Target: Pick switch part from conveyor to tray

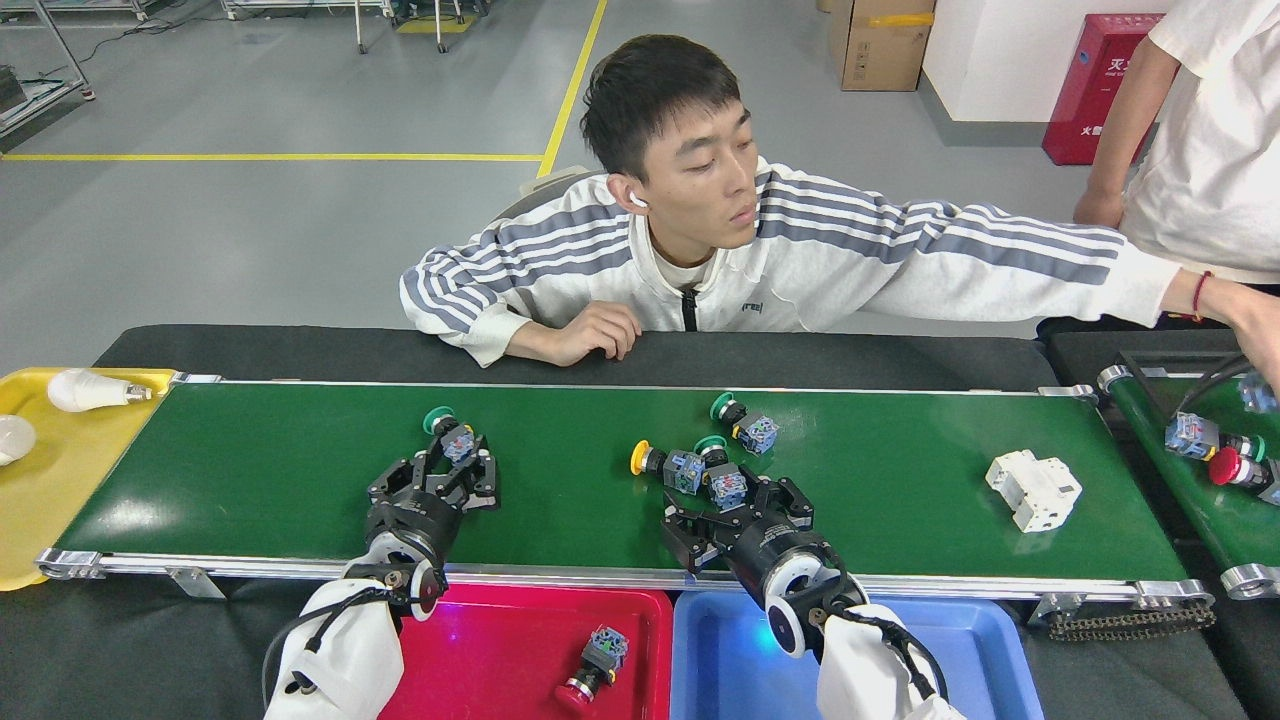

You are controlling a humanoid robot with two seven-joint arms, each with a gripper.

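Green belting of the conveyor [300,470] carries four switches and one white breaker [1034,488] at centre frame. Left gripper [452,462] closes on the green-capped switch [448,436]; right gripper [738,505] gapes at another switch [722,480], gripping nothing. Red tray [480,650] holds one switch [592,668]; blue tray [730,660] sits beside it.

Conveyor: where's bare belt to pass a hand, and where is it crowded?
Bare belt: the conveyor left of the left gripper, and between the right gripper and the white breaker. Crowded mid-belt, where the yellow switch and two green switches cluster.
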